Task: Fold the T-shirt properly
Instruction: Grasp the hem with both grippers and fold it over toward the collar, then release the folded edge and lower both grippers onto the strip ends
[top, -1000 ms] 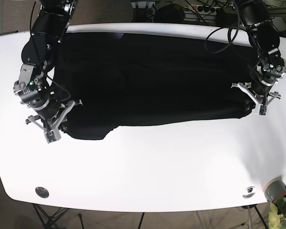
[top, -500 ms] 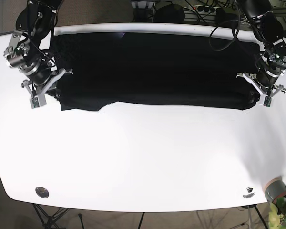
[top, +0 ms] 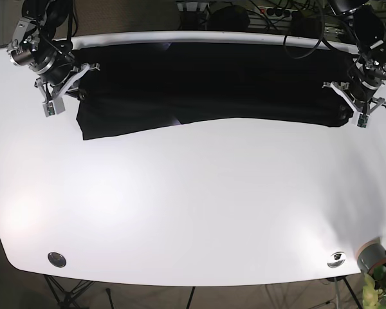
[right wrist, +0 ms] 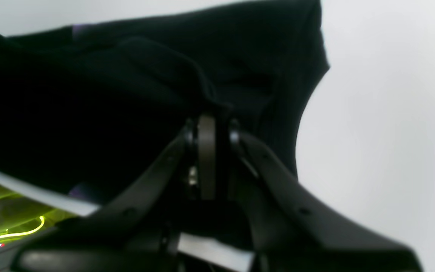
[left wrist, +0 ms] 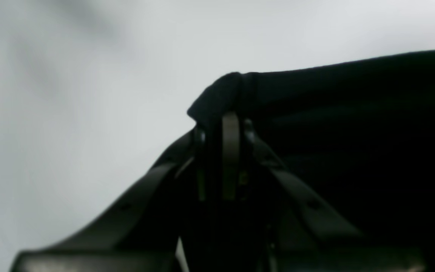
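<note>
The black T-shirt [top: 206, 84] lies as a long folded band along the far edge of the white table [top: 193, 206]. My left gripper [top: 343, 106], at the right of the base view, is shut on the shirt's right end. The left wrist view shows it [left wrist: 225, 117] pinching a rolled corner of the shirt [left wrist: 353, 113]. My right gripper [top: 74, 90], at the left of the base view, is shut on the shirt's left end. The right wrist view shows it [right wrist: 210, 121] closed on bunched cloth of the shirt [right wrist: 89, 94]. A loose flap hangs lower at the shirt's left.
Two round metal fittings [top: 56, 259] [top: 336, 259] sit near the table's front corners. A grey can [top: 372, 256] and a plant stand off the front right corner. Cables [top: 270, 13] run behind the far edge.
Both grippers have moved toward the far edge, carrying the shirt's near edge with them. The black band is now narrower and sits further back.
</note>
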`<state>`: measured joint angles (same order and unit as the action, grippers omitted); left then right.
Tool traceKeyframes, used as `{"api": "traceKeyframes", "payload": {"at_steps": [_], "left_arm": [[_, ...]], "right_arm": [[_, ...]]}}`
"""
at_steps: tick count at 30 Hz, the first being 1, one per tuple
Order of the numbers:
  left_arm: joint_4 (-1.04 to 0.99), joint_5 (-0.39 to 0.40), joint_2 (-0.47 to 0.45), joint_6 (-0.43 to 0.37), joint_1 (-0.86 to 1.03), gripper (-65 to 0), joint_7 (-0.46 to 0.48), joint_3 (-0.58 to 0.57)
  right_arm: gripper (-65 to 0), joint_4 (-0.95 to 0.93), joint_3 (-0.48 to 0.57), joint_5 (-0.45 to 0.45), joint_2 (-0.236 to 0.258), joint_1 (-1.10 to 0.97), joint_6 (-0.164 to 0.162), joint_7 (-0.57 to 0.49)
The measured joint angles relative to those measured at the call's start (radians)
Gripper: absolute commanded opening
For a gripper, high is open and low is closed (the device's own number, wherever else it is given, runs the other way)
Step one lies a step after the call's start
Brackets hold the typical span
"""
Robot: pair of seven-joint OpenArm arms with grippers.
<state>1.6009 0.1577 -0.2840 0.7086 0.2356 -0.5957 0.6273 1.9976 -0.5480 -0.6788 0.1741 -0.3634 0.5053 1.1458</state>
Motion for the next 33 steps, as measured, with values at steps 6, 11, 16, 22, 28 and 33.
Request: {"api": "traceKeyframes", "payload": {"at_steps": [6,11,16,22,28,33], "left_arm": [[0.001,0.001,-0.015,0.000,0.000,-41.9,-0.050,-0.002],[0.008,-0.007,-0.026,-0.005,0.001,-28.7,-0.113,0.007],[0.082,0.003,-0.024,-0.004,0.017,-28.2,-0.138,0.019],[0.195,0.057,-0.029,-0.013,0.037,-28.2,-0.175,0.080],[0.237,0.123,-0.018,-0.005,0.061,-28.3,-0.182,0.053],[0.236,0.074,0.031,-0.004,0.083,-28.5,-0.191,-0.038]], "right_arm": [[-62.1,0.000,0.002,-0.003,0.003,-0.020,0.000,0.016],[-47.1,0.000,0.002,0.006,0.003,-0.037,-0.003,0.077],[-22.5,0.000,-0.018,0.003,0.007,-0.049,-0.003,0.086],[-19.8,0.004,-0.140,0.004,0.012,-0.050,0.001,0.089],[-21.1,0.005,-0.177,-0.108,0.020,0.018,0.069,0.089],[-25.0,0.005,-0.071,-0.138,0.015,0.081,0.073,0.090]]}}
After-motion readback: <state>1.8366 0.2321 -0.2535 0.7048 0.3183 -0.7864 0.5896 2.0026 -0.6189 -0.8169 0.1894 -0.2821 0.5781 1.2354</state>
